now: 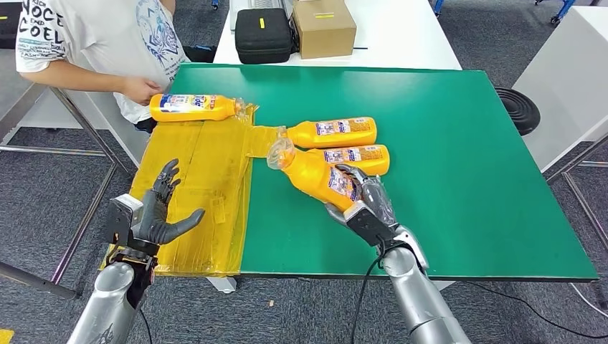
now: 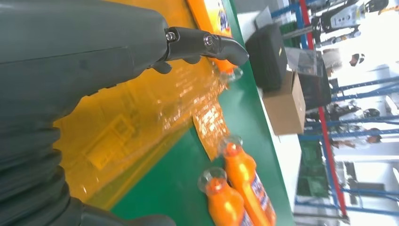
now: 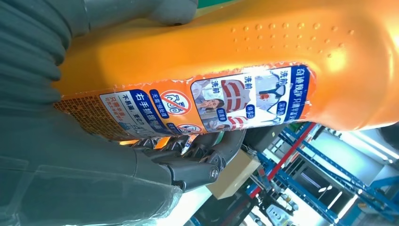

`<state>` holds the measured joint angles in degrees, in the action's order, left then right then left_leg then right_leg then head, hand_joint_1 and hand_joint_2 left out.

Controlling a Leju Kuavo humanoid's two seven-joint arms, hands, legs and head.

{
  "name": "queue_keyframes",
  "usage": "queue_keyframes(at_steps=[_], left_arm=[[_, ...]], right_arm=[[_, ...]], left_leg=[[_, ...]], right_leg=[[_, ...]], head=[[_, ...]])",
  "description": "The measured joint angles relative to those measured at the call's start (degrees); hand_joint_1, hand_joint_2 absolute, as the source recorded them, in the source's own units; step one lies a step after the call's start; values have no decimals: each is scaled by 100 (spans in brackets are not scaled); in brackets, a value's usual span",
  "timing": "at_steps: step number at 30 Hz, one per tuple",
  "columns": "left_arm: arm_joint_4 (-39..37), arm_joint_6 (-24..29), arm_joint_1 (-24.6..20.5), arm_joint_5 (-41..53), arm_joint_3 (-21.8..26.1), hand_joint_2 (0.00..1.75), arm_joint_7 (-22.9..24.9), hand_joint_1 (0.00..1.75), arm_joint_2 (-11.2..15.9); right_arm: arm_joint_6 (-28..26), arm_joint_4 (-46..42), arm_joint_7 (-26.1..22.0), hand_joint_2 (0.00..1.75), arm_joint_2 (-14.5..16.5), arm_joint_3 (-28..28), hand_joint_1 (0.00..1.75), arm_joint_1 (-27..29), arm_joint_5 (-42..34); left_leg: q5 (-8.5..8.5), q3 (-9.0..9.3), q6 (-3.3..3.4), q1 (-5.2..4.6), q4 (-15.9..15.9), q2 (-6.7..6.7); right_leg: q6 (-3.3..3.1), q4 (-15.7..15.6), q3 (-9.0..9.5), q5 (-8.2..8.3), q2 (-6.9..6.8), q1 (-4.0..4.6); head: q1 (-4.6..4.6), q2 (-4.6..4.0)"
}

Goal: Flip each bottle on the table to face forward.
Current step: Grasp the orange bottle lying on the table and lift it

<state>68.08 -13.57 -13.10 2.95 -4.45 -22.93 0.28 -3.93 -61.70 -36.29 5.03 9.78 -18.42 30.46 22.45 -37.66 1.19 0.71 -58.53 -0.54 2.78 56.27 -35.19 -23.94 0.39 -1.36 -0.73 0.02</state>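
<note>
Several orange bottles with clear caps lie on the green table. My right hand grips the base of one bottle, tilted, cap toward the far left; its back label faces the right wrist camera. Just behind it lie two more bottles, side by side, caps to the left; the left wrist view shows a pair of bottles. A fourth bottle lies at the far left on the yellow sheet, a person's hand on it. My left hand hovers open over the sheet's near end.
A person in a white T-shirt stands at the table's far left corner. A black case and a cardboard box sit on a white table beyond. A black round stool stands to the right.
</note>
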Motion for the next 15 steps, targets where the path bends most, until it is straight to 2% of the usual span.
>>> queue_keyframes(at_steps=[9,15], left_arm=[[-89,-1388,-12,-1077,-604,175,365,0,-158],[-279,-1510,-117,-1331,-1110,175,524,0,-368]], right_arm=[[-225,725,-324,175,467,23,175,-105,-133],[-380,1253,-355,175,783,318,175,-227,-162]], left_leg=[[0,-1,0,1,0,1],[0,-4,0,0,0,0]], right_leg=[[0,1,-2,0,0,1],[0,1,-2,0,0,0]], head=[[0,0],[-1,0]])
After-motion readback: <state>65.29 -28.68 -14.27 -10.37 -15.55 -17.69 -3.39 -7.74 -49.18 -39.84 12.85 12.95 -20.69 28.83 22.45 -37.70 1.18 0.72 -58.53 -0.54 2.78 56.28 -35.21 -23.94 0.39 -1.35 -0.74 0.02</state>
